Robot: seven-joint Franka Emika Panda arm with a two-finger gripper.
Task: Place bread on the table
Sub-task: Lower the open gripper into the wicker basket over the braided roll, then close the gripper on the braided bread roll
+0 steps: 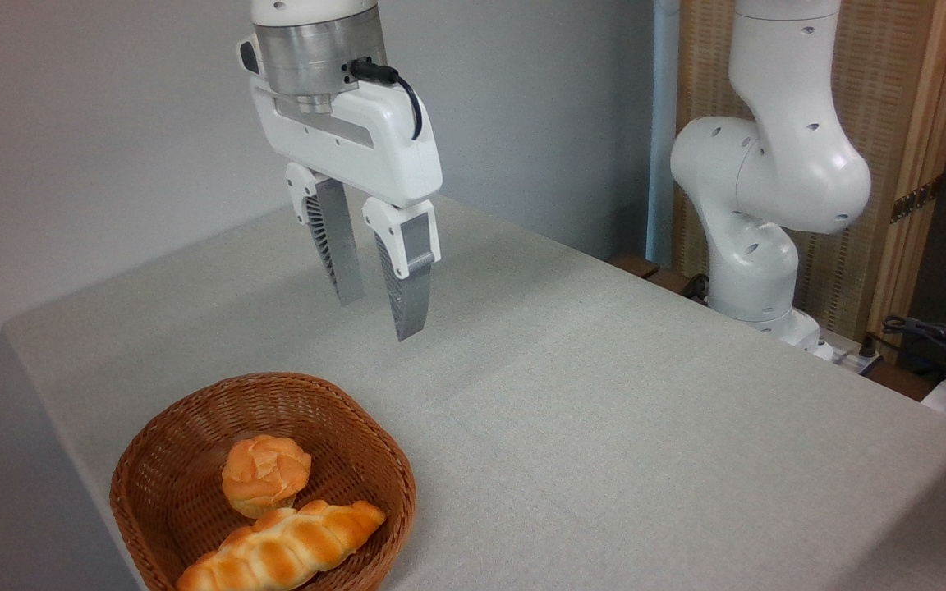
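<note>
The table is lying under grey-beige cloth. The gripper is hanging above it, fingers parted, holding nothing, well apart from the wicker basket. The bread is lying inside the basket, touching the round bun.

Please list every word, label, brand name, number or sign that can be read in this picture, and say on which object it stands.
There is no readable text in this view.
The hand and the white arm: plain, no marking shows.
The basket, the bread, the round bun and the table: no label or print.
The screen behind the arm and the cables at the right edge: nothing legible.
</note>
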